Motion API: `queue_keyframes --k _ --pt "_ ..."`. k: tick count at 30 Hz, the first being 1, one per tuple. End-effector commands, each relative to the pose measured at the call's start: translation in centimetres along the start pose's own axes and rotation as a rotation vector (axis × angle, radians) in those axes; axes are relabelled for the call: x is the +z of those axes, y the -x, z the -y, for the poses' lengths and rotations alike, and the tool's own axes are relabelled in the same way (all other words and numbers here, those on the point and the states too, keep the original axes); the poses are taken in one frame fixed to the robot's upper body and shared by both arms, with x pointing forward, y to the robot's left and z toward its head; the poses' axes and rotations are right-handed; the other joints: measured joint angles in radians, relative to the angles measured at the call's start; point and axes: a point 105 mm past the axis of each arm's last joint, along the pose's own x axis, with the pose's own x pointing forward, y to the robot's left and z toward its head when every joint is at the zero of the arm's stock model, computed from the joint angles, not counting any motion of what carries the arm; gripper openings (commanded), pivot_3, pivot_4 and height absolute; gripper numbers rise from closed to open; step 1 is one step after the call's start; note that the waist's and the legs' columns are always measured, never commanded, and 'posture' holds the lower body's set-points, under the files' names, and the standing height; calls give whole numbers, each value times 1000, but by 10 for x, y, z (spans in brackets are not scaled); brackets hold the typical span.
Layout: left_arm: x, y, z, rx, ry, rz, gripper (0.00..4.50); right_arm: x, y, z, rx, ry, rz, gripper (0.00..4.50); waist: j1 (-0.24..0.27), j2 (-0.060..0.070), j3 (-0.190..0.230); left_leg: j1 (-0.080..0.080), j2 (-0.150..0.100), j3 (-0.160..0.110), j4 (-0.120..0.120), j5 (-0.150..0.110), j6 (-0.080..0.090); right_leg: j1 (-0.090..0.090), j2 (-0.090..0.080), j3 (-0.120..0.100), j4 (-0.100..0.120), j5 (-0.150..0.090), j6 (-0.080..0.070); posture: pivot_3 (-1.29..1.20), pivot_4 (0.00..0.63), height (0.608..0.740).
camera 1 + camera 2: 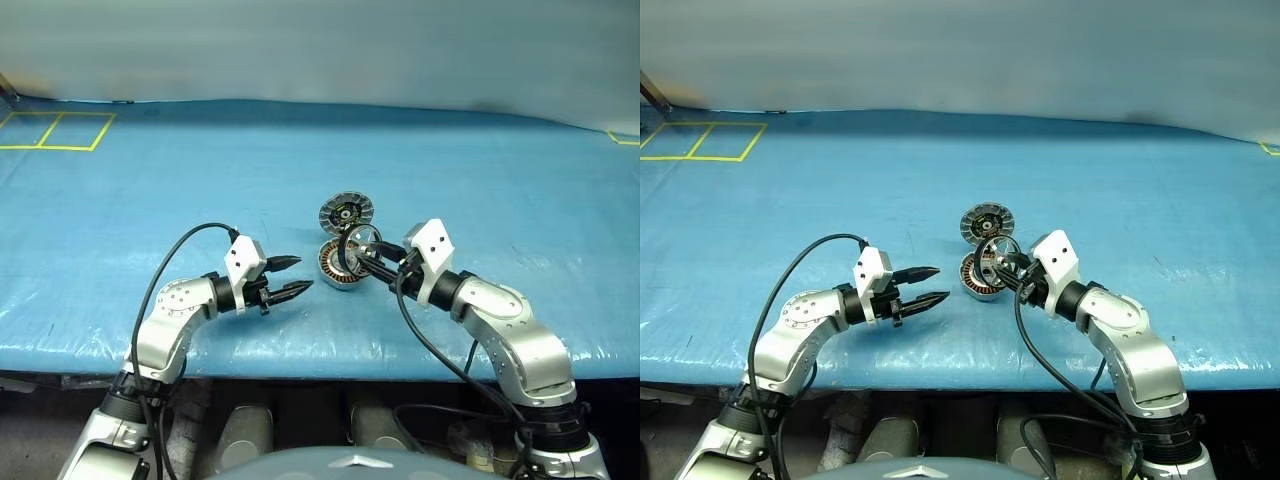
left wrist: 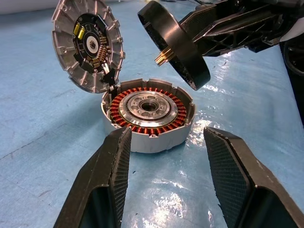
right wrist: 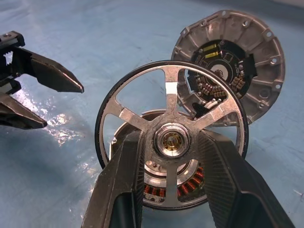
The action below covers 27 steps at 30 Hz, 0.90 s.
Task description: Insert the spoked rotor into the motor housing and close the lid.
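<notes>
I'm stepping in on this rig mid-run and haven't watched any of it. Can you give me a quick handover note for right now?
Left pincer: open, holding nothing, just left of the motor housing.
Right pincer: shut on the spoked rotor, gripping it at the hub and holding it tilted in the air above the housing.
Housing: sits on the blue table, copper windings exposed.
Lid: swung open, standing up at the housing's far edge.
Done: rotor picked up and brought to the housing.
Left: seat the rotor in the housing, release it, then close the lid.
</notes>
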Motion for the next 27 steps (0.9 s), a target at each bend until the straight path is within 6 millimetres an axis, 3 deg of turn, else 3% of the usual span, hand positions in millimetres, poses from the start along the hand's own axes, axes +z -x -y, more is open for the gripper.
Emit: queue_keyframes --k 1,5,17,27 --pt "13 0 5 -9 -41 32 2597 16 0 -5 45 52 52 1671 0 0 0 0 0 0 0 0 0 0 0 0 0 0 0 0 150 740" --pt "12 1 5 -5 -38 30 2597 21 -3 -5 57 65 63 1671 -1 0 0 0 0 0 0 0 0 0 0 0 0 0 0 0 150 740" --pt "16 -5 7 -21 -36 44 2597 9 -11 5 34 56 14 1671 0 0 0 0 0 0 0 0 0 0 0 0 0 0 0 0 150 740" --pt "19 -5 5 -23 -41 49 2597 6 -13 2 63 70 -10 1671 0 0 0 0 0 0 0 0 0 0 0 0 0 0 0 0 150 740"
